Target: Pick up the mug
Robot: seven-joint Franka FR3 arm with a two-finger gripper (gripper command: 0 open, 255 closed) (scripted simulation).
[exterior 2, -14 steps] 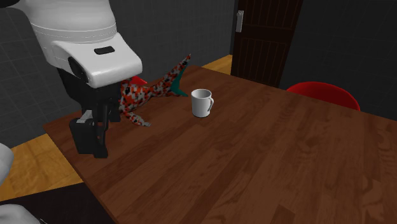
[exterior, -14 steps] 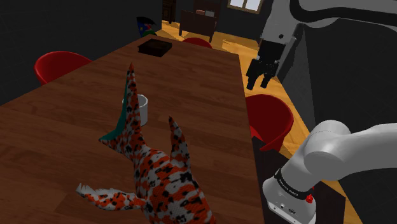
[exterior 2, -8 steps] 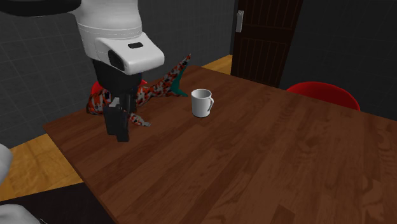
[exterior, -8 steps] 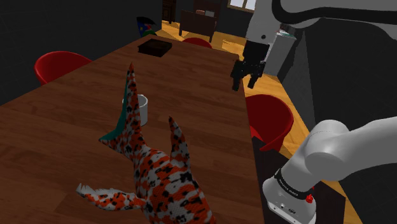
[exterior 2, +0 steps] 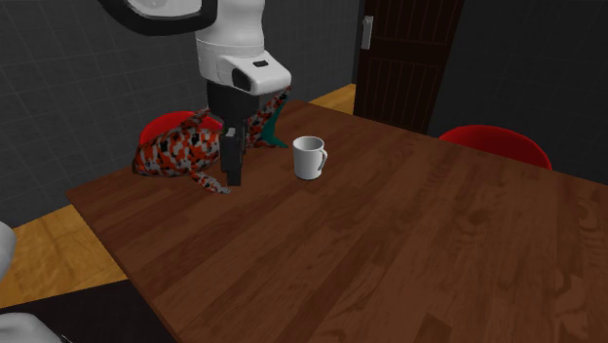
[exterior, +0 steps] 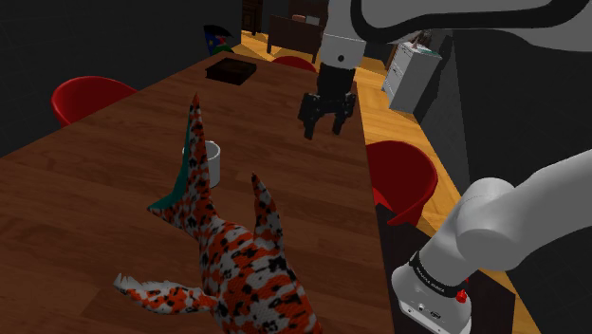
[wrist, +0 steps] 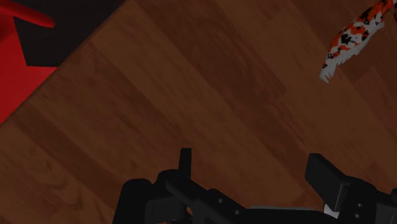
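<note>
A white mug [exterior: 214,162] stands upright on the wooden table [exterior: 285,180], its lower left hidden behind a patterned toy's fin in the shoulder view. In the second exterior view the mug [exterior 2: 309,157] shows whole, handle toward that view's right. My black gripper [exterior: 323,130] hangs above the table, up and to the shoulder view's right of the mug, open and holding nothing. The second exterior view puts the gripper [exterior 2: 234,175] left of the mug, with a gap between them. In the wrist view my gripper [wrist: 254,168] stands apart over bare wood.
A red, black and white speckled fish-like toy [exterior: 228,251] lies close beside the mug; its fin tip [wrist: 353,35] shows ahead of the gripper. Red chairs [exterior: 403,176] [exterior: 85,95] flank the table. A black box [exterior: 232,69] sits at the far end.
The arm has swung from beyond the table's edge to over the tabletop, toward the shoulder view's left and nearer the mug. The fingers stayed open. The mug has not moved.
</note>
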